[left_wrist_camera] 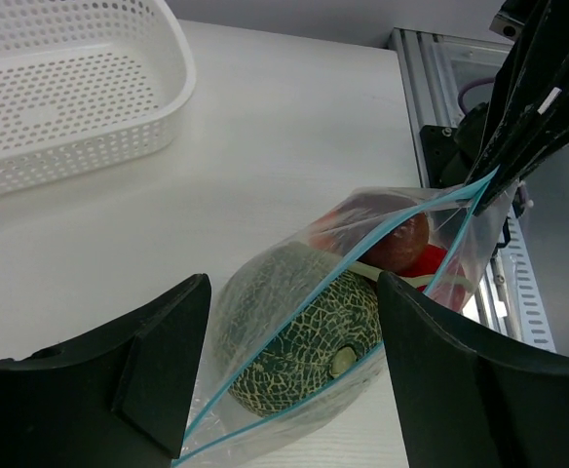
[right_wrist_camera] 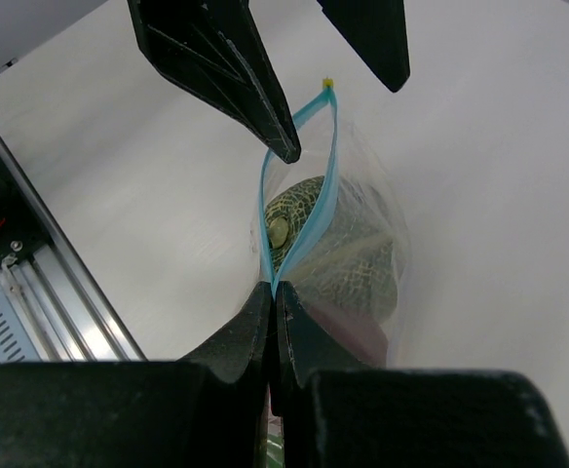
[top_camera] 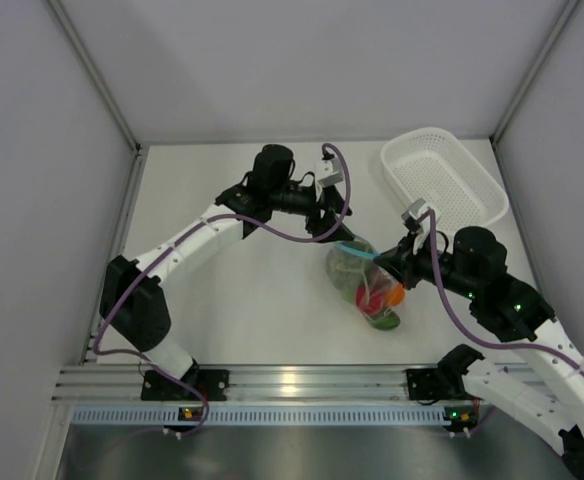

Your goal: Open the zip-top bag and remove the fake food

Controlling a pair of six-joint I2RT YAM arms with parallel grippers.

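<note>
Bag: your clear bag (top_camera: 360, 283) hangs from your right gripper above the white table (top_camera: 252, 300), with its mouth toward the far side of the table.
Zip strip: the light blue strip (right_wrist_camera: 314, 166) is parted into a narrow, lens-shaped slit. Its two sides meet again at the end nearest your right arm.
Toy food: all of it is inside the bag. The netted grey-green melon (left_wrist_camera: 299, 331) sits right at the mouth, its stem end showing through the slit. A dark red piece (left_wrist_camera: 401, 242) and a red ball (left_wrist_camera: 429, 265) lie behind it. From above you also see an orange ball (top_camera: 397, 295) and a green piece (top_camera: 382, 320) at the closed end.
Left gripper: your left gripper (left_wrist_camera: 292, 281) has its fingers spread wide, one on each side of the bag at the melon. You cannot tell whether either finger touches the plastic.
Right gripper: your right gripper (right_wrist_camera: 275, 292) has its fingers pressed together, pinching the end of the zip strip where the two blue sides join.
Basket: the white perforated basket (top_camera: 442, 175) stands at the far right of the table, near the bag but apart from it.
</note>
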